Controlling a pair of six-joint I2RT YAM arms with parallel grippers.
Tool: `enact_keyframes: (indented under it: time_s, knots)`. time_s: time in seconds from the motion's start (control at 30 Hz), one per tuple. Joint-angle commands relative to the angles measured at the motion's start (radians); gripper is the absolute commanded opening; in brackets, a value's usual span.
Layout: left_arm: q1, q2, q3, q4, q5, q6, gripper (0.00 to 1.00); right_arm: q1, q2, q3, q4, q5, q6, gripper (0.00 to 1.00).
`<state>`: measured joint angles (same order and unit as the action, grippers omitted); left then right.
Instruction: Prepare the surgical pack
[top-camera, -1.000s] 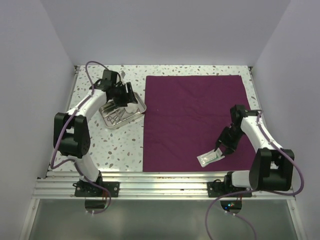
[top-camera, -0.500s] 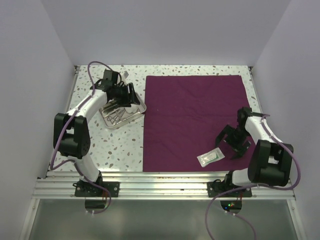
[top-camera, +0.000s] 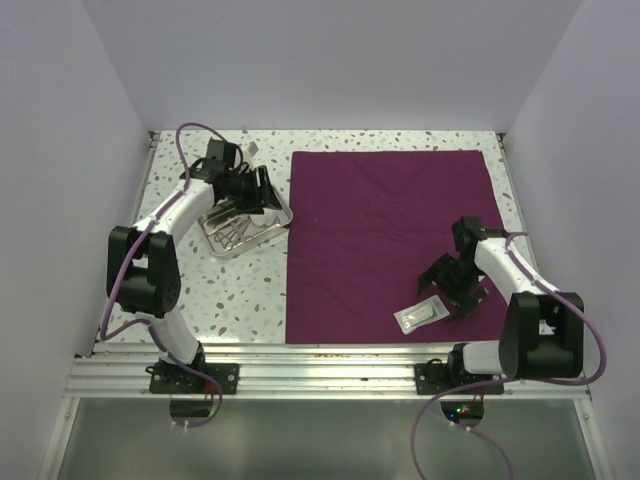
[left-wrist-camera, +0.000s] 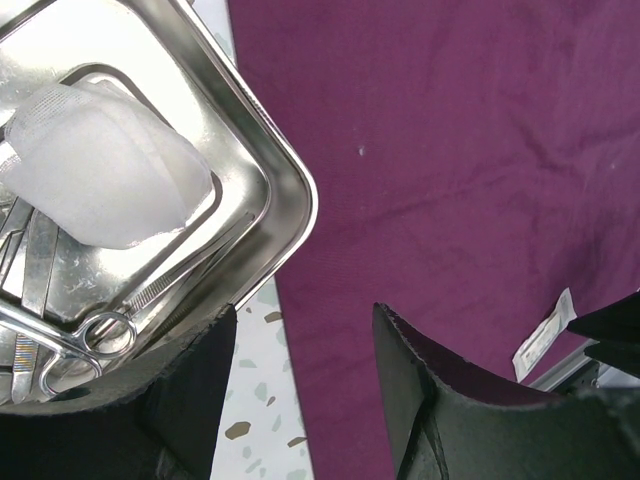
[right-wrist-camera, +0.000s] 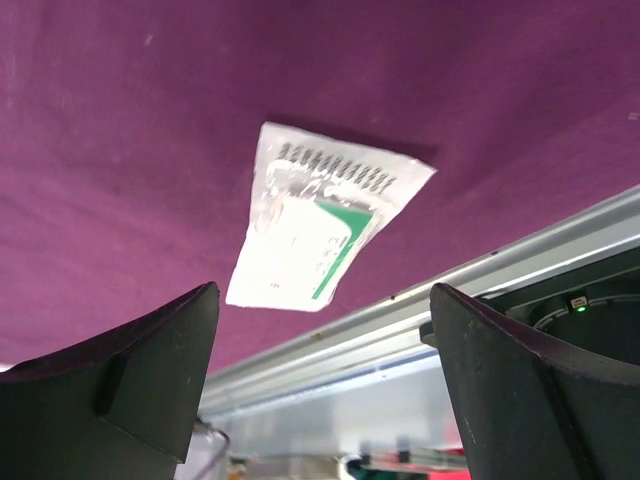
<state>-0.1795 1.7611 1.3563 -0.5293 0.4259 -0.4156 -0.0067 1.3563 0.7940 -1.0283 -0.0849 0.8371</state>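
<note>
Aluminium rail (top-camera: 320, 365) runs along the near edge of the speckled worktop (top-camera: 240, 300), and the two arms are bolted to it, one on each side.

Just beyond the rail, one flat pouch (top-camera: 420, 316) lies on the near edge of the drape, toward its right corner. It is white with green print and has a row of small dark marks across one end. The right tool (top-camera: 452, 290) hangs just above and beside it. Its two fingers (right-wrist-camera: 150, 370) are spread wide, with the pouch lying free on the cloth below the gap, touched by neither.

One deep purple-maroon drape (top-camera: 390, 220) lies spread out flat as a big rectangle over the right half of the worktop, with a few faint creases.

Left of the drape, touching or nearly touching its edge, one steel tray (top-camera: 270, 232) sits on the bare speckled surface, turned at an angle. Inside it the left wrist view shows one white pad of gauze (left-wrist-camera: 100, 180) toward the far end. Steel instruments (left-wrist-camera: 60, 330) with ring handles lie along the bottom, overlapping too much to count.

The left tool (left-wrist-camera: 305, 335) hovers over the tray's corner nearest the drape. Its two fingers stand partly apart and nothing is between them.
</note>
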Motion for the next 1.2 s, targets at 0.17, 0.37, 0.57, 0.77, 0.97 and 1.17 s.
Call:
enact_keyframes:
  time_s: [0.17, 0.37, 0.57, 0.77, 0.97, 1.17]
  knots:
    - [-0.002, -0.012, 0.033, 0.022, 0.034, 0.012, 0.6, 0.039, 0.015, -0.062, 0.059, 0.077, 0.157, 0.87]
    - [-0.002, -0.009, 0.037, 0.018, 0.034, 0.015, 0.6, 0.067, 0.021, -0.078, 0.099, 0.082, 0.197, 0.83]
    - [-0.002, -0.006, 0.035, 0.02, 0.036, 0.015, 0.6, 0.071, 0.033, -0.07, 0.114, 0.093, 0.212, 0.83]
    - [-0.002, -0.005, 0.029, 0.022, 0.04, 0.015, 0.6, 0.074, 0.043, -0.105, 0.152, 0.094, 0.235, 0.83]
    - [-0.002, -0.006, 0.021, 0.025, 0.039, 0.018, 0.6, 0.076, 0.067, -0.113, 0.183, 0.099, 0.23, 0.77]
    - [-0.002, -0.008, 0.02, 0.026, 0.042, 0.018, 0.6, 0.076, 0.06, -0.113, 0.178, 0.111, 0.235, 0.7]
